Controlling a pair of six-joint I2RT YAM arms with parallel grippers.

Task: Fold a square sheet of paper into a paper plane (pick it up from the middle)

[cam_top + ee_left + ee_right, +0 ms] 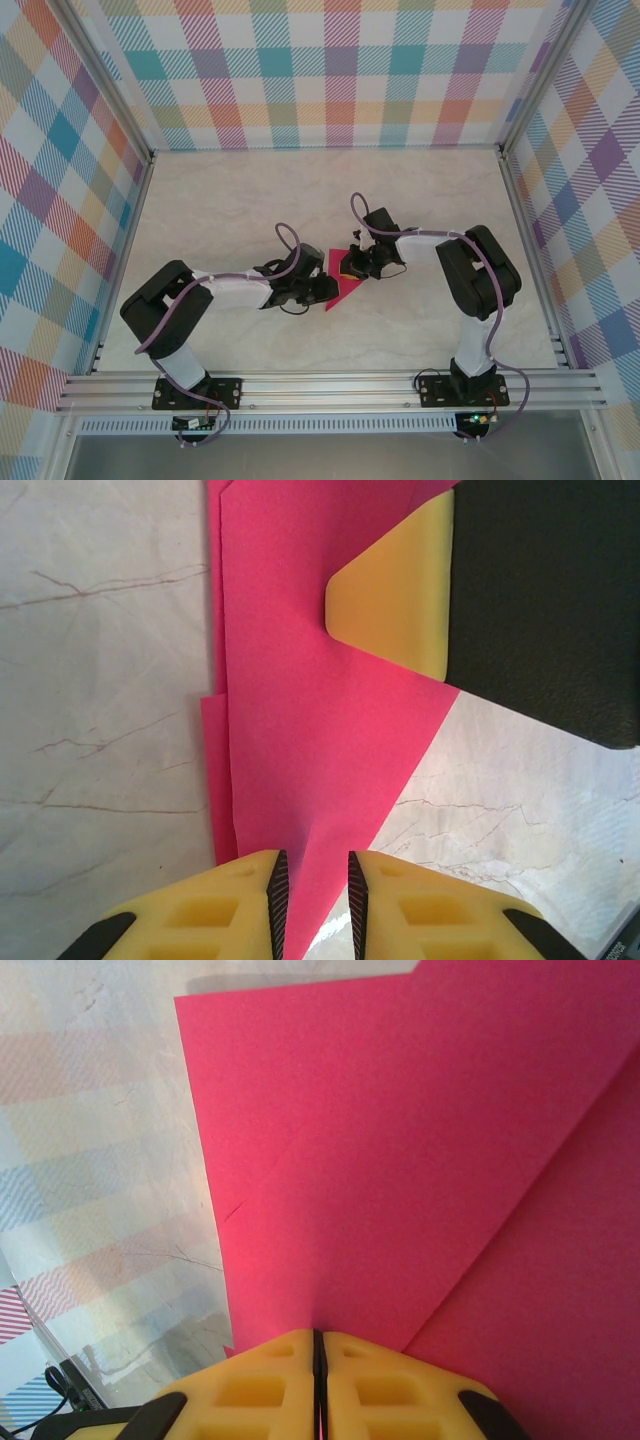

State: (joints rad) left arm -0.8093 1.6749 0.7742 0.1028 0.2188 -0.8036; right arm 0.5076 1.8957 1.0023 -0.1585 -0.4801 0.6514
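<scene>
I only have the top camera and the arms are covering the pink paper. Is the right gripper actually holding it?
Observer: No. In the right wrist view the right gripper is shut, with its fingertips pressing down on top of the pink paper.
Operator: And the left one?
Observer: The left gripper has a narrow gap between its fingers, and the paper's narrowing end runs into that gap.
Operator: Any folds in it?
Observer: Yes. The right wrist view shows a diagonal fold edge, with one layer lying over another.
</scene>
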